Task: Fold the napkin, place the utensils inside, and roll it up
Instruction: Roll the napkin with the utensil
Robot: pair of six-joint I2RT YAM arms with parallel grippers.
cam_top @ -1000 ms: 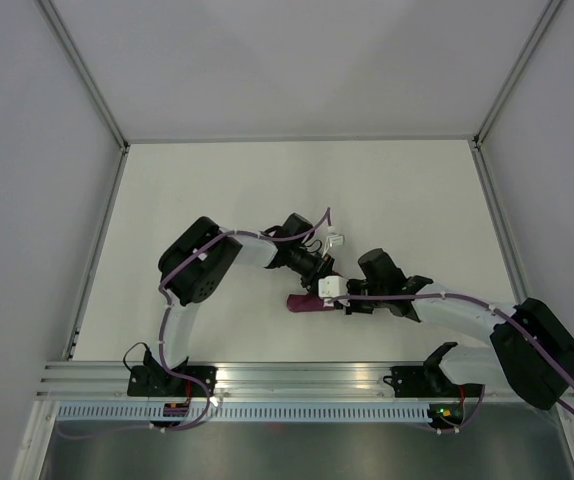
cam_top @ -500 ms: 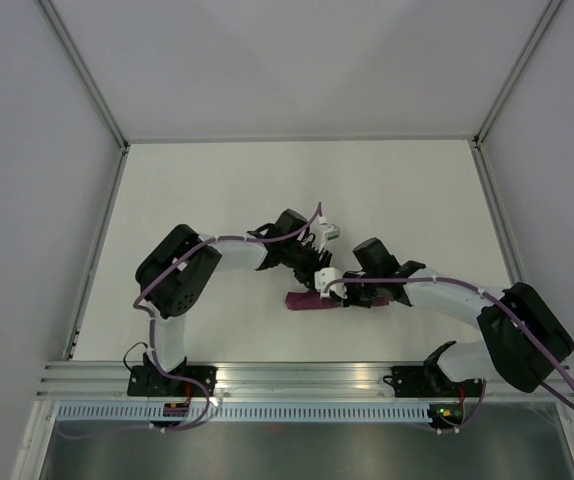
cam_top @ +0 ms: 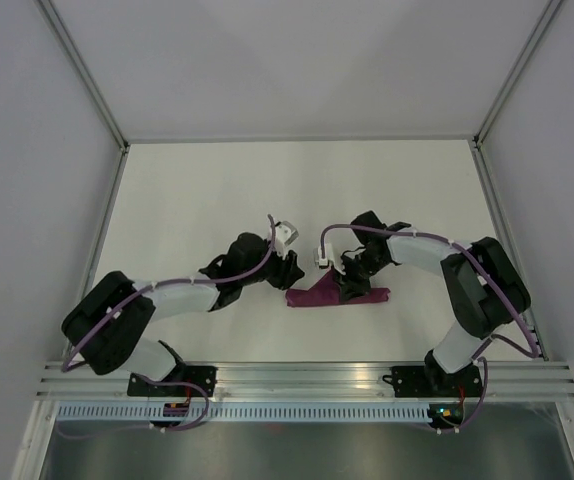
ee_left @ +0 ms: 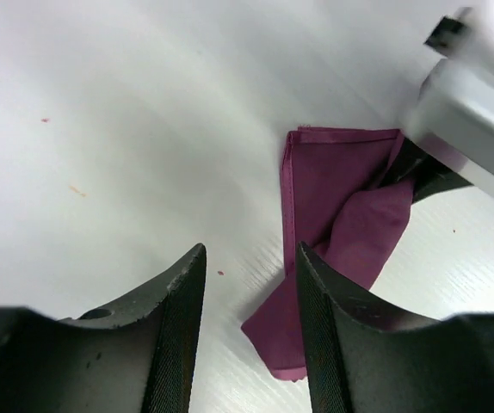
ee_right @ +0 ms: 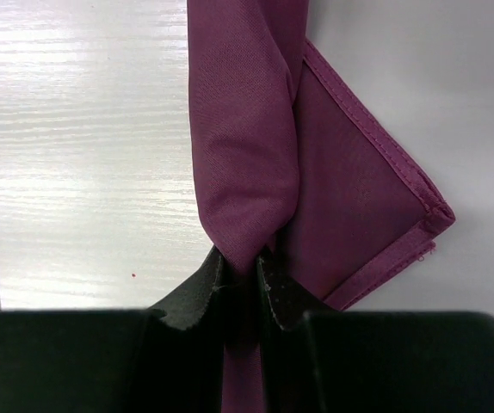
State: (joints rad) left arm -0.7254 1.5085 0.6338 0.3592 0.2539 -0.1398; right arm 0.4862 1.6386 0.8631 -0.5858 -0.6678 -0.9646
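We see the napkin (cam_top: pixel 339 294) lying on the white table (cam_top: pixel 217 190), closer to the near edge than the far one and slightly right of the middle. It is gathered into a long, narrow magenta bundle that runs roughly parallel to the near edge.

The right end effector (cam_top: pixel 352 280) sits over the middle of the bundle. In the right wrist view, its two black fingers (ee_right: pixel 197 292) are pressed together on a raised fold of the napkin (ee_right: pixel 247 172), and the cloth bulges just beyond the tips. Beside that fold, a flat layer with a stitched hem spreads out on the table and ends in a squared corner.

The left end effector (cam_top: pixel 285 270) is just off the left end of the bundle. In the left wrist view its fingers are spread with table and an end of the napkin visible between them, and it (ee_left: pixel 249 258) grips nothing. The napkin (ee_left: pixel 342 215) lies just beyond its right finger, and we cannot tell whether that finger touches the cloth.
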